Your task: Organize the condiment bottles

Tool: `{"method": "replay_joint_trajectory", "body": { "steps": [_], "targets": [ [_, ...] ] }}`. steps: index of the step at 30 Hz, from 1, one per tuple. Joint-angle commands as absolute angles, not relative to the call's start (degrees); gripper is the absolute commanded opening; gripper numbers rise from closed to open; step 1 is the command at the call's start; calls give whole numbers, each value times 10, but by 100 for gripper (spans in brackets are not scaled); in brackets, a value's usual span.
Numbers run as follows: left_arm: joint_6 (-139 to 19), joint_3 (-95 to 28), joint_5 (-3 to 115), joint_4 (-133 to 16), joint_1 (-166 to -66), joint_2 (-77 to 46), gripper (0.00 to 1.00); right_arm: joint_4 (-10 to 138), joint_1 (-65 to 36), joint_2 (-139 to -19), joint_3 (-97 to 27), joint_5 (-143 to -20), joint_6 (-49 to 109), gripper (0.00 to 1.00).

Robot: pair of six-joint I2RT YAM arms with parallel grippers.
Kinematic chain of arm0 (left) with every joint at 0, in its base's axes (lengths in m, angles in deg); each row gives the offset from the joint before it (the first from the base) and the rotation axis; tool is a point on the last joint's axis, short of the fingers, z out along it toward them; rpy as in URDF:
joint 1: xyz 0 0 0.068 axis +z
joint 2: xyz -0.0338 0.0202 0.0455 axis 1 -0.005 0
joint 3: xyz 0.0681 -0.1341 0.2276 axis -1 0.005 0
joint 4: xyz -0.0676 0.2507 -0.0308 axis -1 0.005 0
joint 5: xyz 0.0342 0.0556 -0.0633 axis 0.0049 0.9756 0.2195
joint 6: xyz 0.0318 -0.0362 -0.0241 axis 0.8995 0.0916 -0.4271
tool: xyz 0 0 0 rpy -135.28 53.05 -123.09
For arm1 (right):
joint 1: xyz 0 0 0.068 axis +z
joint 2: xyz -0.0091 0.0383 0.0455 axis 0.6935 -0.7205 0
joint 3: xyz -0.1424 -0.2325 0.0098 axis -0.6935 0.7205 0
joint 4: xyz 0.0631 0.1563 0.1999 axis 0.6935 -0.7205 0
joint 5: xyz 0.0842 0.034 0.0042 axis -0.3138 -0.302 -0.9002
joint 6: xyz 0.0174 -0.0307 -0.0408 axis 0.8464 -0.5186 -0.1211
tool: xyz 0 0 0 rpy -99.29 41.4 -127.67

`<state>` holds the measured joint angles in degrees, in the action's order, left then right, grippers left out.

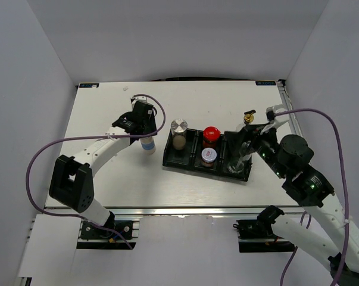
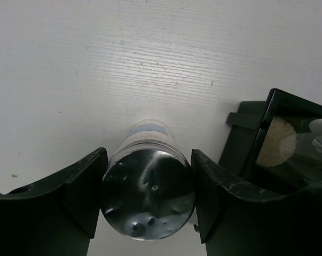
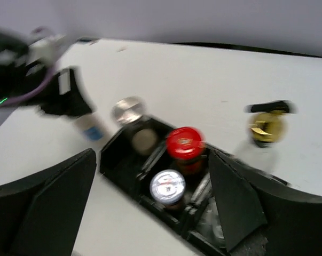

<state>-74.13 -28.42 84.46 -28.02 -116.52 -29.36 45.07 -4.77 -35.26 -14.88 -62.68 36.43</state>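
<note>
One shaker (image 1: 147,143), left of the tray (image 1: 185,167), is clamped in the left gripper (image 2: 147,181); its smooth sides might slip; right gripper (image 3: 151,160) fingers apart.

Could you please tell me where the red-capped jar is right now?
In the top view, the red-capped jar stands in the black tray's middle compartment, at its far end, just behind a white-lidded jar.

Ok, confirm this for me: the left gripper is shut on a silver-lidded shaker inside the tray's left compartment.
Wrong in one respect. The left gripper is shut on a silver-lidded shaker, but that shaker is outside the tray, over the bare table beside the tray's left end. The top external view shows this.
</note>
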Motion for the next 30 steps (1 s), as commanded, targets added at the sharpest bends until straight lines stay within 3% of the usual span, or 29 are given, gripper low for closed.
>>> {"method": "replay_joint_trajectory", "body": {
  "steps": [1,4,7,14,24,30],
  "targets": [
    [-738,-309,852,-288,-1165,-238,0,451,-45,-382,-203,-374,396,90],
    [-737,-319,850,-295,-1165,-211,0,440,-46,-432,-243,-197,393,89],
    [-738,-328,832,-308,-1165,-187,0,443,-58,-469,-284,-121,373,90],
    [-733,-362,797,-303,-1177,-169,0,465,-123,-516,-336,-163,317,89],
    [-718,-414,875,-225,-1298,-166,0,382,-423,-679,-431,-447,350,89],
    [-728,-390,851,-229,-1319,-157,0,397,-455,-706,-426,-477,350,89]
  ]
}}
